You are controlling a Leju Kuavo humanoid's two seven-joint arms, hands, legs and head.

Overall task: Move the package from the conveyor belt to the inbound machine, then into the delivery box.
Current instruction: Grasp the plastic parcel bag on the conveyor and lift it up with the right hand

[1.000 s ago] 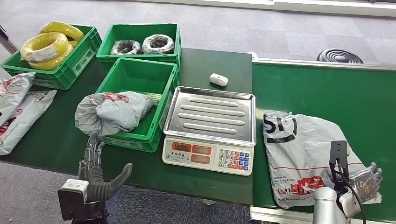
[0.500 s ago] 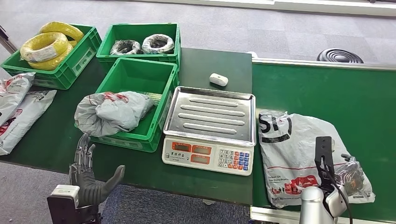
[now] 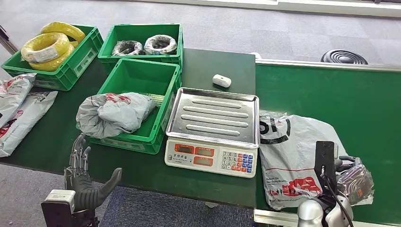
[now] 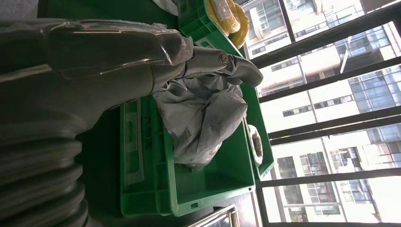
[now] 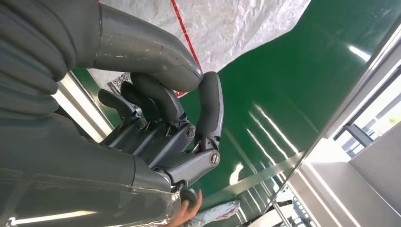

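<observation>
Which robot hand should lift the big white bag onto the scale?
The right hand. It is already on the white package on the conveyor belt, next to the scale. The left hand hangs open by the green crate, far from it.

Dark green table bearing three green crates, a white digital scale, a small white device and grey mailer bags at its left edge, adjoined on the right by the green conveyor belt carrying a white plastic package.
</observation>
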